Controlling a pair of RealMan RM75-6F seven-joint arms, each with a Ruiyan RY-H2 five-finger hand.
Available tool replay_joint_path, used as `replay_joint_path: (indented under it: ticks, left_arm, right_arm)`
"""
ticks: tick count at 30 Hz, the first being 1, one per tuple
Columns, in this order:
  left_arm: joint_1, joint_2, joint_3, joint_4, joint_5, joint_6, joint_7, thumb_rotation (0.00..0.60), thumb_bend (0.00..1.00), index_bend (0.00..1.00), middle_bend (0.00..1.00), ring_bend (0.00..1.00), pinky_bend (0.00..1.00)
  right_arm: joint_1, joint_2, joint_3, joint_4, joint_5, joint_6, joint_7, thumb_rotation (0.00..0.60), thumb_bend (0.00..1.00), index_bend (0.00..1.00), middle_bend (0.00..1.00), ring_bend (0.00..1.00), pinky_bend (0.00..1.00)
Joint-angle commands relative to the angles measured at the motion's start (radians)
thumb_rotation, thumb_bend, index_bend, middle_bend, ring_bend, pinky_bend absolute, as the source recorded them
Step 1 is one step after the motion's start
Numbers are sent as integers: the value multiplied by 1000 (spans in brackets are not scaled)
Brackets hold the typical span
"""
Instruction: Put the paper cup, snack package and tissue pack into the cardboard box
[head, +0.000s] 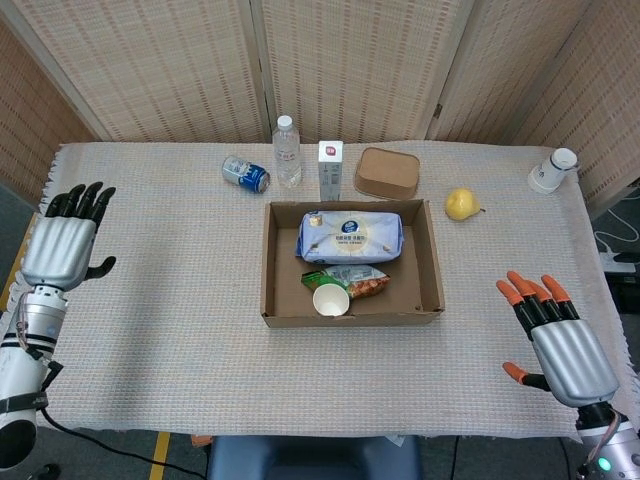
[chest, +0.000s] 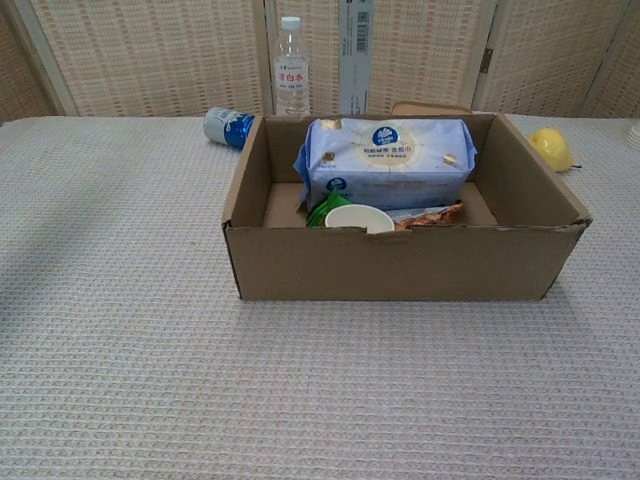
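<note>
The cardboard box (head: 431, 262) (chest: 400, 265) sits mid-table. Inside it lie the blue tissue pack (head: 351, 237) (chest: 385, 160) at the back, the snack package (head: 360, 281) (chest: 432, 213) in front of it, and the white paper cup (head: 331, 300) (chest: 360, 218) near the front wall. My left hand (head: 63, 243) hangs open at the far left table edge, fingers spread, holding nothing. Open and holding nothing, my right hand (head: 553, 340) hovers at the front right corner. Neither hand shows in the chest view.
Behind the box stand a water bottle (head: 287, 151) (chest: 291, 78), a tall carton (head: 330, 169) (chest: 354, 55) and a brown lidded bowl (head: 387, 172). A tipped blue can (head: 245, 173) (chest: 227, 127) lies back left. A yellow pear (head: 460, 204) (chest: 550, 147) and a white cup (head: 552, 169) are at right.
</note>
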Motion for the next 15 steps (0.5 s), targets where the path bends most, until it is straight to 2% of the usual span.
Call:
replay_joint_path:
  ticks: [1, 4, 8, 15]
  left_arm:
    - [94, 15, 46, -7, 117, 88, -74, 600, 230, 0, 0, 0, 127]
    - [162, 13, 74, -24, 195, 148, -110, 600, 230, 0, 0, 0, 129]
    - [222, 24, 112, -40, 282, 177, -121, 600, 230, 0, 0, 0, 131]
    - [282, 47, 135, -56, 335, 170, -145, 600, 229, 0, 0, 0, 145]
  right_arm:
    - [0, -7, -3, -13, 16, -15, -24, 600, 48, 0, 0, 0, 0]
    - [0, -11, -1, -19, 16, -19, -34, 600, 48, 0, 0, 0, 0]
    - [0, -17, -2, -15, 16, -26, -43, 600, 48, 0, 0, 0, 0]
    - [1, -24, 5, -12, 22, -28, -51, 600, 48, 0, 0, 0, 0]
